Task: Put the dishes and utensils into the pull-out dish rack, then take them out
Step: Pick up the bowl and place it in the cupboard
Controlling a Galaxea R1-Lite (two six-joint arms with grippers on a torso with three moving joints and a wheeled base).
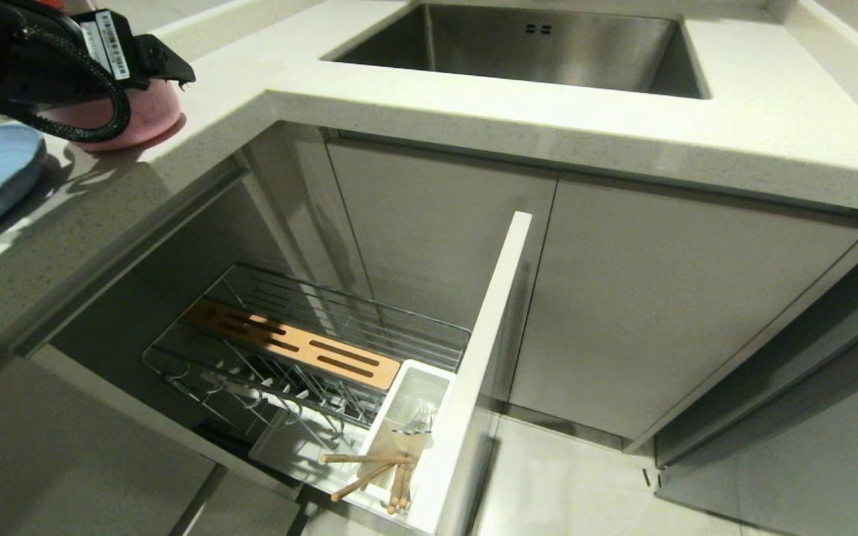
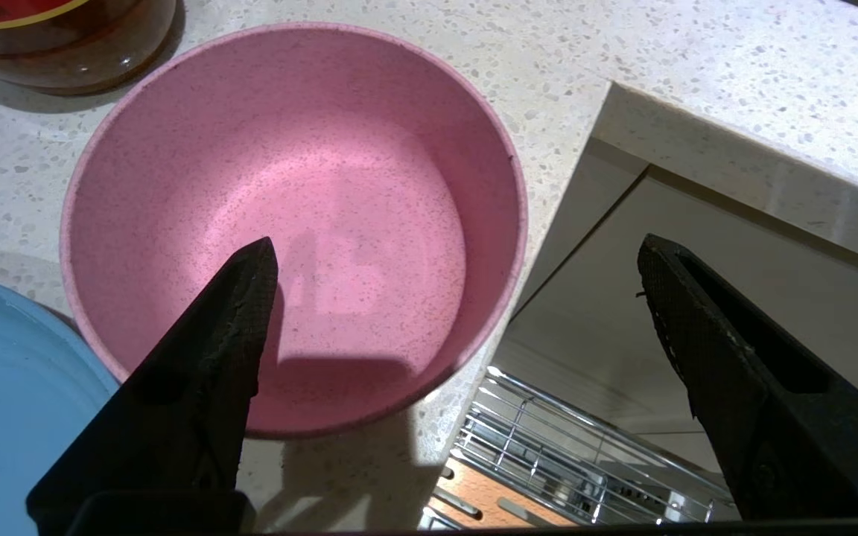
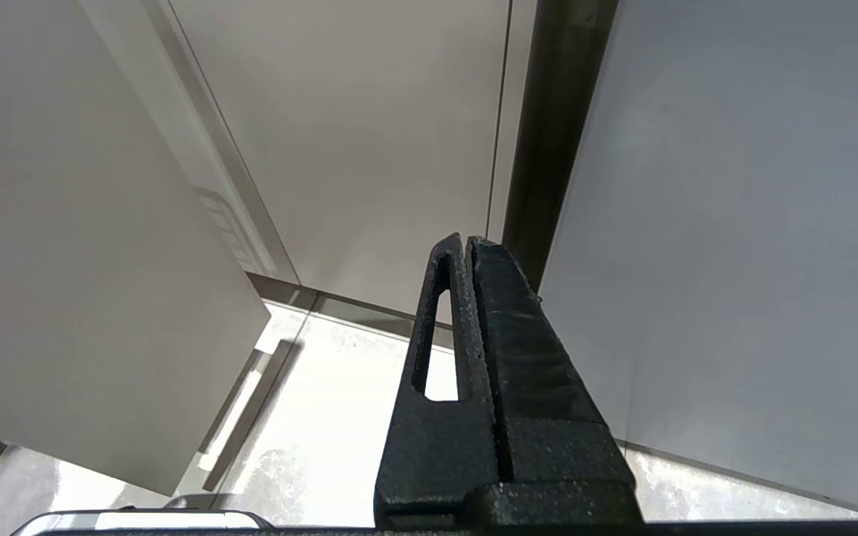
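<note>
**Open jaws over a bowl close to the counter's edge**

Nearest of all, on the left gripper (image 2: 457, 244): spread wide, grasping nothing, hanging just above the pink bowl (image 2: 325, 186). One black ribbed finger over the bowl's hollow, the other beyond its rim, out over the drop to the drawer.

On the speckled stone counter (image 1: 474, 112), far left: bowl upright, empty, close to the edge. Just beside it on the left, the blue plate (image 2: 4, 402), and behind it an amber bottle (image 2: 64, 37). Below, pulled out, the dish rack (image 1: 310, 327), bare of dishes. In its white utensil bin (image 1: 429, 380), against the white cabinet front (image 1: 485, 350): the chopsticks (image 1: 369, 460), lying crossed and poking over the rim, and some cutlery (image 1: 418, 424).

Off to the right, low beside the cabinet doors, the right gripper (image 3: 466, 246): clenched on nothing, parked.

Likely troubles:
- Nudging the bowl sideways with a descending finger; probably enough to send it over the edge onto the wire.
- Pinching only the thin rim; likely to tip or slip, given the smooth, curved wall.
- Knocking the plate or the bottle, both close by.
- Catching the loose chopsticks on any reach into the bin.

Materials and shapes:
- Bowl: matte, finely flecked pink, deep and round, thin-lipped.
- Plate: pale blue, wide, shallow, smooth.
- Rack: chrome wire, upright prongs, with a slotted light-wood board (image 1: 295, 346) laid across.
- Bin: glossy white plastic, boxy.
- Chopsticks: slim, pale wood.
- Cutlery: thin, silvery; kind too small to tell.
</note>
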